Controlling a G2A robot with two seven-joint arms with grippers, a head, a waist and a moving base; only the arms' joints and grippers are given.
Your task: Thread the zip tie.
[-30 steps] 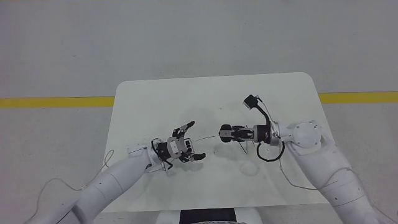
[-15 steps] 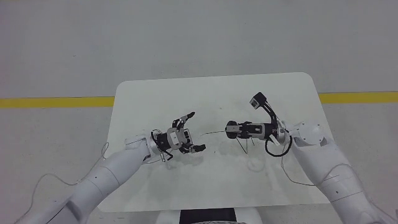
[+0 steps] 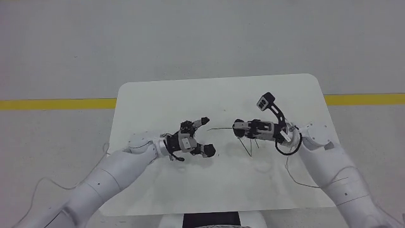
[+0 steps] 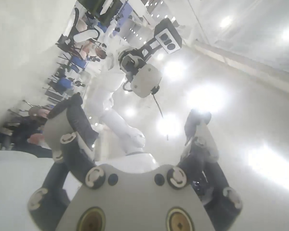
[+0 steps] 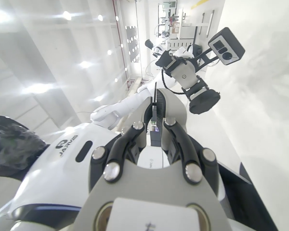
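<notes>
Rightward since the earlier frames, both arms have shifted. The left gripper (image 3: 205, 136), fingers spread wide, now hangs near the centre of the table (image 3: 158, 95). The right gripper (image 3: 237, 126) pinches one end of the thin black zip tie (image 3: 221, 127), whose free tip points left toward the gap between the spread fingers.

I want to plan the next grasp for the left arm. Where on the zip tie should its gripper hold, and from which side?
Probably the free tip of the zip tie, which sticks out thin and straight from the shut right gripper toward the open left gripper. Come straight along it from that free end, jaws either side of the strip.
</notes>
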